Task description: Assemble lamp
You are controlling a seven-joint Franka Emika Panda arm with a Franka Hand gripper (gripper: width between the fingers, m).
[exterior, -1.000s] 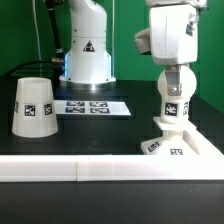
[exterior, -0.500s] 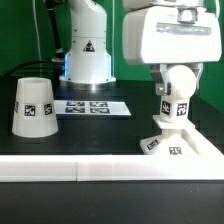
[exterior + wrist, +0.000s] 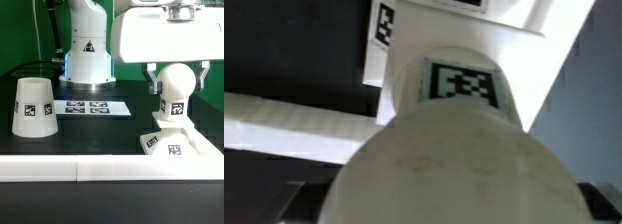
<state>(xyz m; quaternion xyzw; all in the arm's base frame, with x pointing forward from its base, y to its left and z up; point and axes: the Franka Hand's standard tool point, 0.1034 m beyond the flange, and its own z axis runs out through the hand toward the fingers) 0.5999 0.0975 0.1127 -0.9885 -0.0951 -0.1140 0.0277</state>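
Closed on the bulb, which stands upright on the base at the exterior view's right, the gripper should stay centred and twist without tilting it.

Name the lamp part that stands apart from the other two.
The shade, alone at the exterior view's left; the bulb stands on the base.
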